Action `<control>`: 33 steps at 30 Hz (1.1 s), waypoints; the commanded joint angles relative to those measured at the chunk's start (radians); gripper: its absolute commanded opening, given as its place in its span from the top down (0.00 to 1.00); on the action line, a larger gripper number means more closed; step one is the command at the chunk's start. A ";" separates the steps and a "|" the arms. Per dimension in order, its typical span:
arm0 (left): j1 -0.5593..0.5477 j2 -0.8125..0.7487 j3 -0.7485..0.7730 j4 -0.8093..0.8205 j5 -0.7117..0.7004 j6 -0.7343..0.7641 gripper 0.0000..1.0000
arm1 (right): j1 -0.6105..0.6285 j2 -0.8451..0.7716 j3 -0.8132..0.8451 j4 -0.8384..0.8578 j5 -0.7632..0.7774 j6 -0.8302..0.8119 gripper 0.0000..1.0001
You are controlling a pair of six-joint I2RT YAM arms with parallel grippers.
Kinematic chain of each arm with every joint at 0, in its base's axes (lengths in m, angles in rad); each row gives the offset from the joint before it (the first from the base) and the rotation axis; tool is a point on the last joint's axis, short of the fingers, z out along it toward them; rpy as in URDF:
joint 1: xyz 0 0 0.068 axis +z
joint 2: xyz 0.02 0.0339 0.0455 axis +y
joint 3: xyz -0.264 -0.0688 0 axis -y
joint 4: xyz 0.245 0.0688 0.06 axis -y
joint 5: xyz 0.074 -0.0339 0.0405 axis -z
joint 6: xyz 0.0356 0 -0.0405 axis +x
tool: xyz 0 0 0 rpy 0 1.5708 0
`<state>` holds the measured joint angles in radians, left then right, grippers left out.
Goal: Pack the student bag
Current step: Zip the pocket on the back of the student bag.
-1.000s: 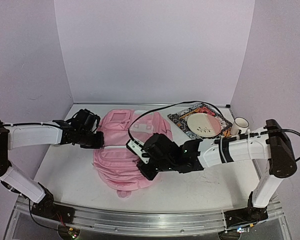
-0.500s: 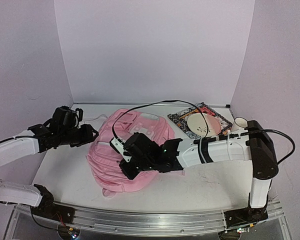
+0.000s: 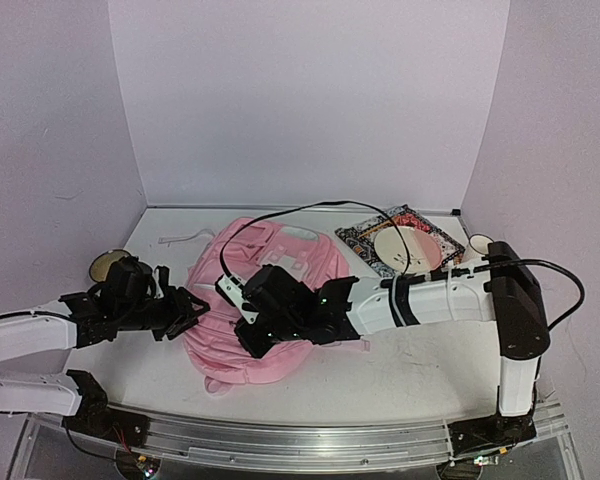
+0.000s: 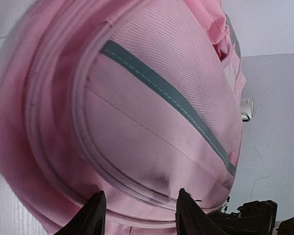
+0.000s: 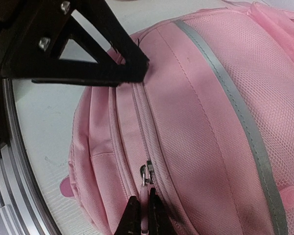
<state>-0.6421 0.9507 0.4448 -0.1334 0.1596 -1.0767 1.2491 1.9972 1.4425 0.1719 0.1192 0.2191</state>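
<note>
The right fingers (image 5: 141, 209) are pressed together on the zipper pull (image 5: 146, 182) of the student bag (image 3: 290, 255), pinching its pink tab just below the metal slider. The left fingers (image 4: 139, 211) are spread, their tips at the bag's rounded left side, just beside the seam the right arm is working on.

The bag lies flat in the middle of the worktop (image 3: 410, 355). Its long axis runs from the near edge toward the back wall, leaning a little right, with a rounded end toward the arm bases. It is soft pink fabric, bulging, with several curved white zip lines, a grey stripe (image 5: 225, 88) slanting across the front panel, and a pale strap (image 3: 180, 238) trailing off its far left corner.

To the far right, a pale plate (image 3: 405, 245) sits on a patterned mat (image 3: 360, 238). A white cup (image 3: 477, 243) stands beside it, half hidden by the right arm, so I cannot tell what it holds.
</note>
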 commanded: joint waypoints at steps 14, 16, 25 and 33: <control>-0.101 0.075 -0.047 0.226 -0.192 -0.090 1.00 | 0.009 -0.134 -0.123 -0.011 0.121 -0.007 1.00; -0.100 0.064 -0.050 0.205 -0.215 -0.078 1.00 | 0.007 -0.166 -0.165 -0.038 0.157 -0.007 1.00; -0.100 0.015 -0.015 0.069 -0.241 -0.005 1.00 | -0.083 -0.319 -0.320 -0.114 0.244 0.011 1.00; -0.100 0.048 -0.007 0.041 -0.064 0.071 1.00 | -0.202 -0.298 -0.278 -0.100 0.226 0.002 1.00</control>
<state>-0.7551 0.9846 0.4214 0.0196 0.0566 -1.1059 1.1285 1.7233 1.1313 0.1484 0.2224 0.2149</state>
